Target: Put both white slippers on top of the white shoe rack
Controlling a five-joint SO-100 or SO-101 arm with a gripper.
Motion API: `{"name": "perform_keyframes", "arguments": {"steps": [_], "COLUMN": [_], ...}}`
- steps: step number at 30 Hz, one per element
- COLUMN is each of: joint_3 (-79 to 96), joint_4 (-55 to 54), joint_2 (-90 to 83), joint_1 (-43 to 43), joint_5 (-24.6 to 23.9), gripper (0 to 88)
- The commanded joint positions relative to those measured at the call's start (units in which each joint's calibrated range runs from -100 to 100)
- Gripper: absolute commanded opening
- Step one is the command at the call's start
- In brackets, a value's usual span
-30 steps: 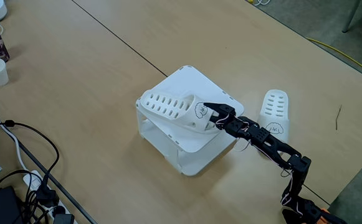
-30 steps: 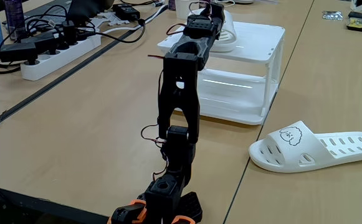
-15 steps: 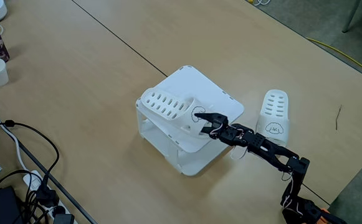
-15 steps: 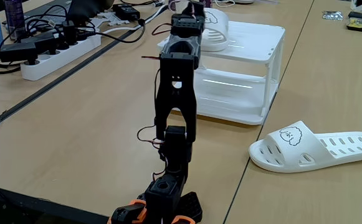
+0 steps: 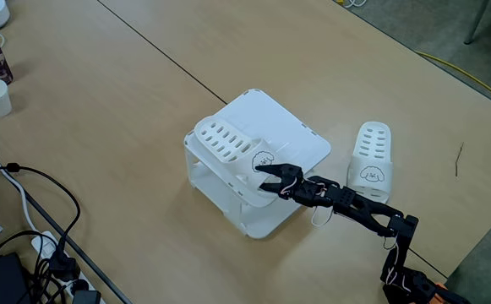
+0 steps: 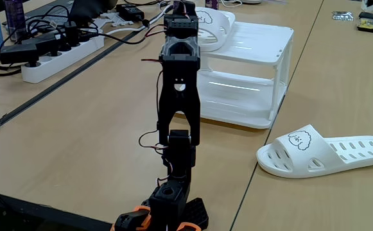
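Bright, even indoor light; soft faint shadows; both fixed views sharp, no glare

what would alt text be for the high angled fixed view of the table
A white slipper lies on the white shoe rack, with the black arm's open gripper at its strap. A second slipper lies on the wooden table beside the rack.

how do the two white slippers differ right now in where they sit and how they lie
The slipper on the rack rests atop the white shoe rack, while the slipper on the table lies on the tabletop beside it. The slipper on the rack has the end effector at its puppy-face end; the slipper on the table lies clear of the arm. Both are white, vented, with a puppy face.
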Motion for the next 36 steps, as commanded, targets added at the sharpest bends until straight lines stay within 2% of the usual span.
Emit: {"name": "perform_keyframes", "arguments": {"steps": [1, 9, 20, 23, 30, 36], "joint_3": [-6.28, -4.56, 20.61, 23.49, 37.66, 58.32], "joint_4": [-0.62, -0.19, -0.19, -0.19, -0.27, -0.96], "joint_2": [-1.58, -4.61, -25.06, -30.44, -37.93, -46.68], "joint_1": [-0.33, -0.41, 0.66, 4.94, 24.67, 30.35], "joint_5": [0.42, 0.42, 0.42, 0.42, 0.42, 0.42], "gripper": [22.6, 22.7, 22.6, 22.6, 22.7, 22.7]}}
